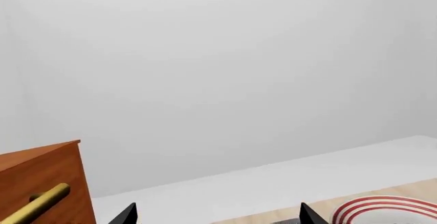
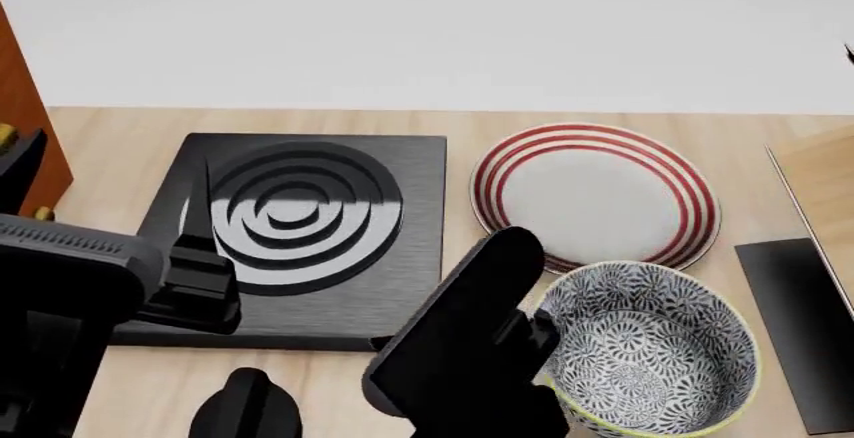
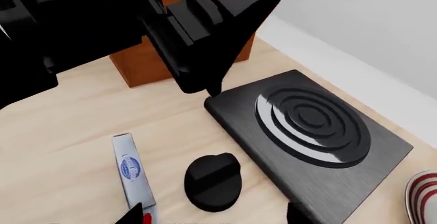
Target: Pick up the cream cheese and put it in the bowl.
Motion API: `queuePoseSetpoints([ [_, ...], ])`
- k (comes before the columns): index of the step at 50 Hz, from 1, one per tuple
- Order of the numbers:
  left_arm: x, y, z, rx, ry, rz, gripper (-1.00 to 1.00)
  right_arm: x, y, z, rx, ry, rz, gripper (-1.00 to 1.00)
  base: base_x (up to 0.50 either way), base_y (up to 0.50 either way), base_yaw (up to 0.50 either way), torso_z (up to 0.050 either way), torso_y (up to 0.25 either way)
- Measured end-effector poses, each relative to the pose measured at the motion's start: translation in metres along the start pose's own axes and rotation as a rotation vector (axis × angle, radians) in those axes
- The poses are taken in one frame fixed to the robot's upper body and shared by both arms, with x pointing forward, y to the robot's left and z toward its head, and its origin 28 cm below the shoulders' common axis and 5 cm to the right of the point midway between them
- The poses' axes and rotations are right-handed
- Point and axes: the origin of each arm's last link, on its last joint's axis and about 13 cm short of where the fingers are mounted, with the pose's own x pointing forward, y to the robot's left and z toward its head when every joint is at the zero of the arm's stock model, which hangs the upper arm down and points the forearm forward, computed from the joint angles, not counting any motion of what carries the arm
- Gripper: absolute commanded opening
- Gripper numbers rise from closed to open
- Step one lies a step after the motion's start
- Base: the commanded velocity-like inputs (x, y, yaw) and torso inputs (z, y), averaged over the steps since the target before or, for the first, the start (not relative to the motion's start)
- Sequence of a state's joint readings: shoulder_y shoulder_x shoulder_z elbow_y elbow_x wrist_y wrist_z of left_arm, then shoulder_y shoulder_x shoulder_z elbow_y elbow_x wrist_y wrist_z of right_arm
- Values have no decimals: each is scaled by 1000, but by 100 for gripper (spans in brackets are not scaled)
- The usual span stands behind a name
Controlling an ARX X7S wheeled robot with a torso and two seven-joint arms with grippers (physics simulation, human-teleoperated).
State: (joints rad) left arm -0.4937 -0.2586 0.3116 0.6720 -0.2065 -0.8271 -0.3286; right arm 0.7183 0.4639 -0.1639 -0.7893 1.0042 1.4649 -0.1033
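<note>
cream cheese: lies flat on the wooden table, just beside the black knob — not lifted
bowl: empty, near right, in front of the striped plate
right gripper: jaws spread, holding nothing, poised near the box's red end
left gripper: jaws spread, holding nothing
progress: nothing done — grasp, carry, drop all left

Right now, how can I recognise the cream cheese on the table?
Find the black stove plate with raised rings on the wooden table. Beside its round black knob lies the cream cheese, a flat pale blue-grey box with a blue oval logo, the only pale thing there.
</note>
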Motion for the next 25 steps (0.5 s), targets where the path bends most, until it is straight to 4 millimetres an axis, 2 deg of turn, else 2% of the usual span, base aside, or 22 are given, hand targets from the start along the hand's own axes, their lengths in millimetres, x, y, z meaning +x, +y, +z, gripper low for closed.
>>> queuePoseSetpoints([
  [25, 0, 0, 0, 2, 2, -2, 100, 21, 6, 0, -33, 51, 87, 100, 0, 0, 0, 0, 0],
])
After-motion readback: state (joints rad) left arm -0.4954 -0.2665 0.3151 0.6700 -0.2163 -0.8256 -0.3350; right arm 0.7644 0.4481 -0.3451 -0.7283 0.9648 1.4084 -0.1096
